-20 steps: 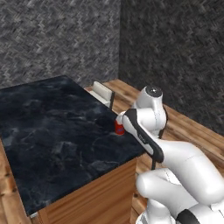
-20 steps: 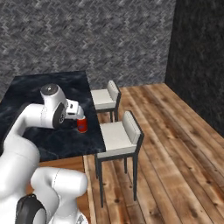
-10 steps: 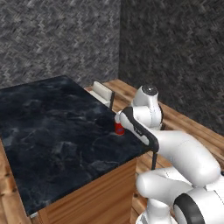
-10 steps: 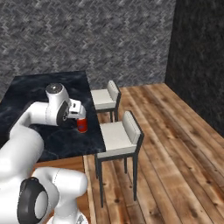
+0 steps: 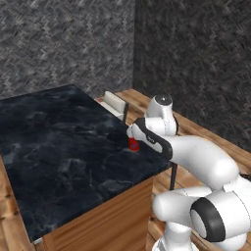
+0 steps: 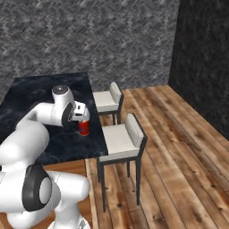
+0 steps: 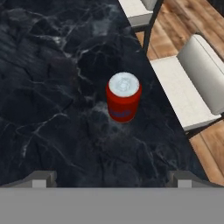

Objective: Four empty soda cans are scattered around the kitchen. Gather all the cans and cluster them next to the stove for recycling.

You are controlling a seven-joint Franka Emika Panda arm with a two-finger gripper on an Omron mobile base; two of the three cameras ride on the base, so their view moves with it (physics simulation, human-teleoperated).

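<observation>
Can under open jaws at the bench edge

Can [image 7: 124, 102], red with a silver top, stands upright on the black marbled bench [image 7: 48, 96], close to the edge that faces the stools. In the hand view it sits a little above the middle, with bare bench all round it and nothing touching it. The gripper [image 7: 111, 178] hangs above it, jaws wide apart and holding nothing; the two dark fingertips [image 7: 41, 178] stand far to either side at the bottom of that view, and the can lies ahead of the gap between them, not yet inside it.

In the right base view the gripper [image 6: 79, 115] is just over the can [image 6: 83, 128], and the white arm [image 6: 44, 114] bends across the bench [image 6: 27, 89] to reach it. In the left base view the gripper [image 5: 196, 157] covers only the top of the can [image 5: 132, 144], so most of its red body shows below the fingers.

Two white-seated stools stand on the wood plank floor [image 6: 179, 147] beside the bench: the near stool [image 6: 120, 139] just past the can's edge of the bench, the far stool [image 6: 107, 100] behind it. Grey herringbone walls [image 6: 112, 40] close off the back.
</observation>
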